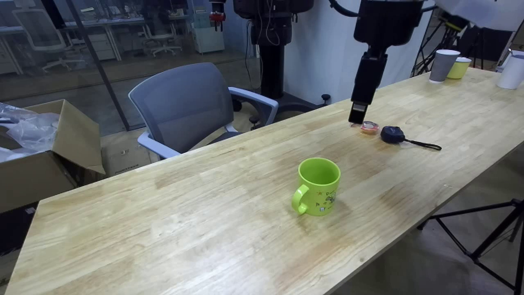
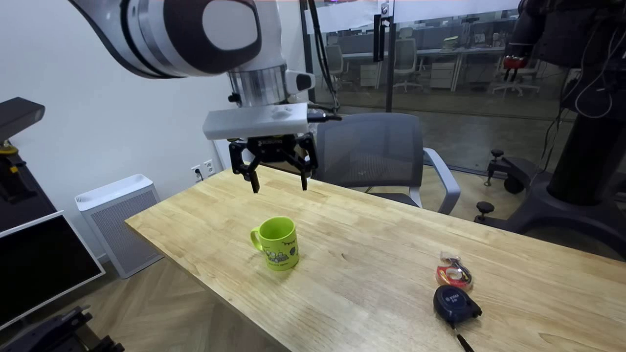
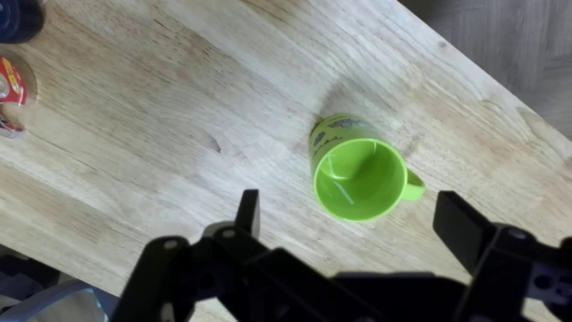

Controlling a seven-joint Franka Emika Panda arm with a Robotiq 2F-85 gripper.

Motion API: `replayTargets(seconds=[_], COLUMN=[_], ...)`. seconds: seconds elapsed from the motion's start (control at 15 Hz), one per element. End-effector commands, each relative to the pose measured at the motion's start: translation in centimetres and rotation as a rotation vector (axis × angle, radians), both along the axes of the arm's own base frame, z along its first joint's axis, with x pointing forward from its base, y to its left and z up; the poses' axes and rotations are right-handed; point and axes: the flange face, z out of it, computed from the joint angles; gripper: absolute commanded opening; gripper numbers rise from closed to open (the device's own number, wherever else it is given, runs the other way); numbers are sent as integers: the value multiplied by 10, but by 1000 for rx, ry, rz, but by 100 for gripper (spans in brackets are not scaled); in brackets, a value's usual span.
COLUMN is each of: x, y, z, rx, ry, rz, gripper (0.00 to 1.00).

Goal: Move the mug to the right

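Observation:
The lime-green mug (image 1: 326,200) stands upright on the wooden table, with printed drawings on its side. It also shows in an exterior view (image 2: 281,249), handle to the left there. In the wrist view the mug (image 3: 357,181) is seen from above, empty inside, its handle pointing right. My gripper (image 2: 279,187) is open and empty, held above the table, apart from the mug. In the wrist view the fingers (image 3: 347,199) are spread wide, with the mug's rim showing between and ahead of them. In an exterior view the gripper (image 1: 357,115) is seen edge-on.
A dark blue tape measure (image 2: 454,304) with a strap and a red tape dispenser (image 2: 454,276) lie on the table (image 2: 362,293). A grey cup (image 1: 443,67), a yellowish cup (image 1: 460,69) and a white cup (image 1: 511,73) stand at the far end. A chair (image 1: 184,106) stands along one edge.

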Motion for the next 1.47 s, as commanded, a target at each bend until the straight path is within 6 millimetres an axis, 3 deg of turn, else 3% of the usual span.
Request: replayTargets(seconds=[0.0,0.53,1.0,1.4], x=[8,25,45,58], y=[5,14,10,10], z=[-16,-61,-97,-117], rx=[10,19,24,13], ry=[-18,-50,-4,16], rz=[9,23,14,30], gripper=[100,100,100,100])
